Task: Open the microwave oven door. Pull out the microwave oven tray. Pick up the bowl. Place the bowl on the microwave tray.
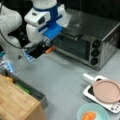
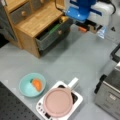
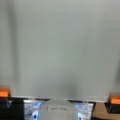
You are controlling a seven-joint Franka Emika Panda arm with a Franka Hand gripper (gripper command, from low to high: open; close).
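Near a front view's top left, the gripper (image 1: 47, 48) hangs just in front of the oven (image 1: 90, 42), its orange-tipped fingers (image 1: 50, 49) close to the left end of the dark glass door (image 1: 71, 47); whether they touch it cannot be told. The door looks upright against the oven's front, and no tray shows outside it. In the wrist view the two orange fingertips (image 3: 4, 92) sit at the far left and far right edges, so the jaws stand wide apart with nothing between them, over the bare grey tabletop (image 3: 62, 50).

The bowl (image 1: 92, 112) stands on the tabletop at a front view's bottom right, well apart from the gripper, with the orange lump (image 1: 89, 116) inside it. Just beside it lies a pink pan (image 1: 107, 91) on a white cooker (image 1: 88, 93). Three black knobs (image 1: 95, 53) run down the oven's right side.

From above, in a front view, the gripper (image 2: 83, 28) hangs at the top next to a wooden cabinet (image 2: 37, 20) with an open drawer (image 2: 51, 35); the bowl (image 2: 29, 86) sits at lower left, the pan (image 2: 58, 102) beside it.
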